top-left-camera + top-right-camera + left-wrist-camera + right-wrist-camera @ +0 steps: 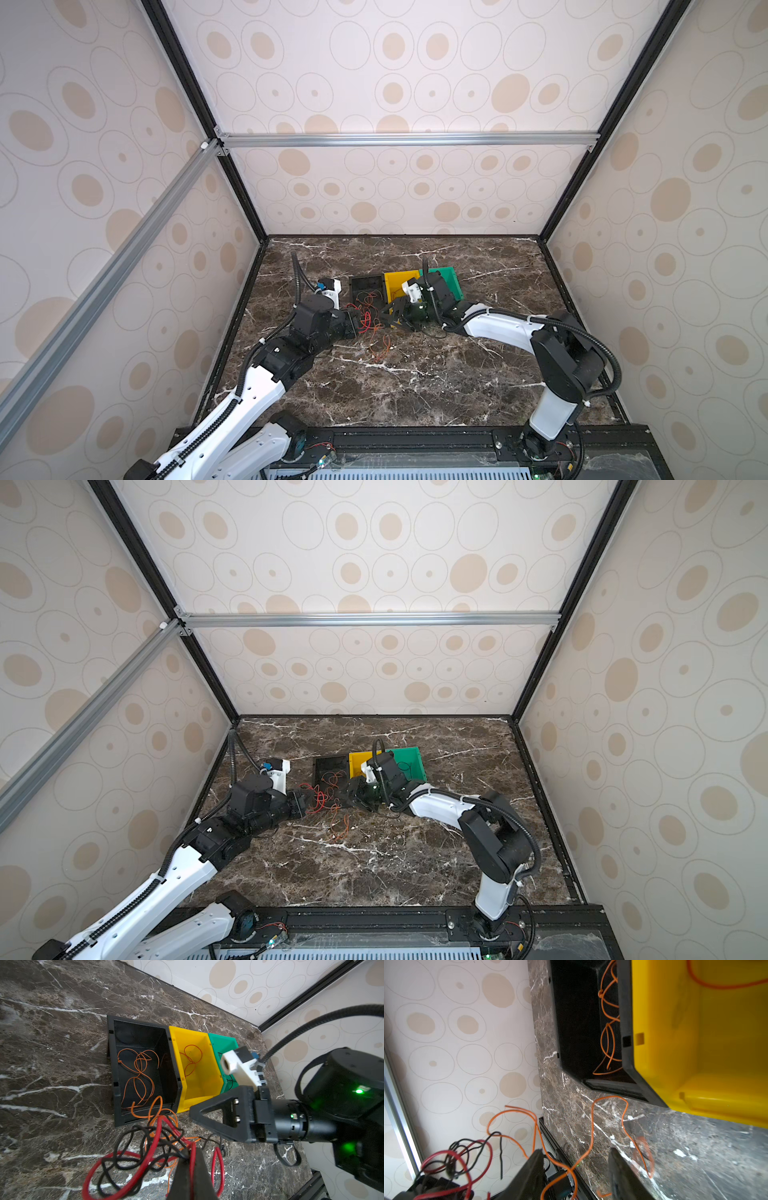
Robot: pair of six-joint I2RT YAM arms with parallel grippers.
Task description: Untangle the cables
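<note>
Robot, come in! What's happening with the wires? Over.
Left gripper: jaws shut on cables. Right gripper: jaws open around an orange strand. Black bin close by.

Bins [209, 1084]: no text or number readable on the black, yellow or green one.
Cables [154, 1142]: no print readable.
Arms [498, 326]: no brand or label readable.
Walls [415, 83]: oval pattern, no writing.
Counter [415, 395]: no signs.

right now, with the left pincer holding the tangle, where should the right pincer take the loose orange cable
Likely the single run of orange cable just ahead of the right pincer. It passes between the open jaws, so go straight in from the right arm's side. The left pincer, shut on the red-and-black tangle, should anchor it.
</note>
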